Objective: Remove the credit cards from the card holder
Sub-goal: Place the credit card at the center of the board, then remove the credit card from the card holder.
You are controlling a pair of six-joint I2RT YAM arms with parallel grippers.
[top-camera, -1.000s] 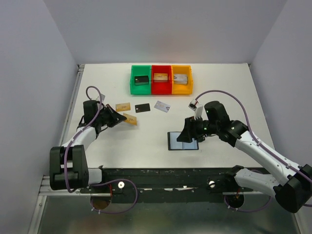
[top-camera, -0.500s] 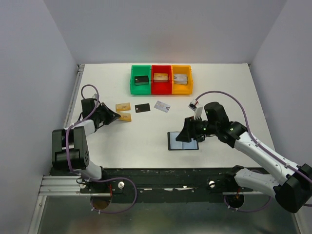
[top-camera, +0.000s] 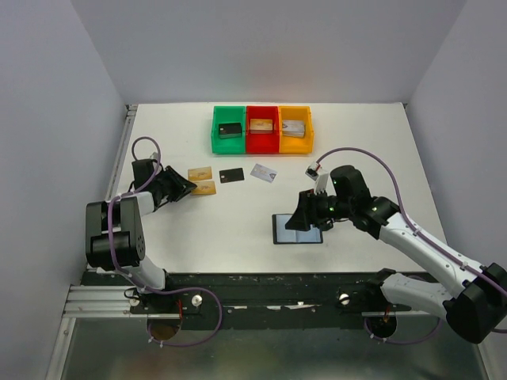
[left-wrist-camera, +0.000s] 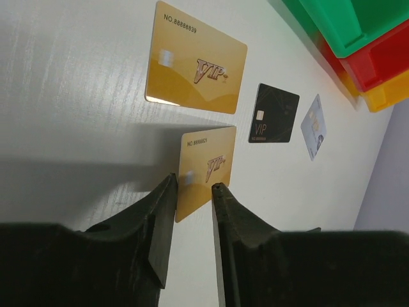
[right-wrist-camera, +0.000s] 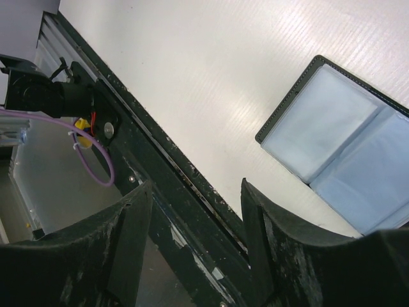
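The card holder [top-camera: 299,229] lies open on the table, its bluish pockets [right-wrist-camera: 345,141] facing up. My right gripper [top-camera: 305,218] hovers over its left end, open and holding nothing. Several credit cards lie at the left: two tan-gold ones [top-camera: 200,172] [top-camera: 207,188], a black one [top-camera: 231,175] and a silver one [top-camera: 263,172]. My left gripper [top-camera: 188,188] sits low beside the nearer gold card [left-wrist-camera: 204,169]. That card's near corner lies between the parted jaws of the left gripper [left-wrist-camera: 193,182], and daylight shows on only one side of it.
Green [top-camera: 215,134], red [top-camera: 262,146] and orange [top-camera: 309,131] bins stand in a row at the back, each with a blocky item inside. The black front rail [right-wrist-camera: 160,179] of the table runs in front of the right gripper.
The left gripper brought the second gold card down beside the first and its jaws have parted. The right arm has hardly moved.
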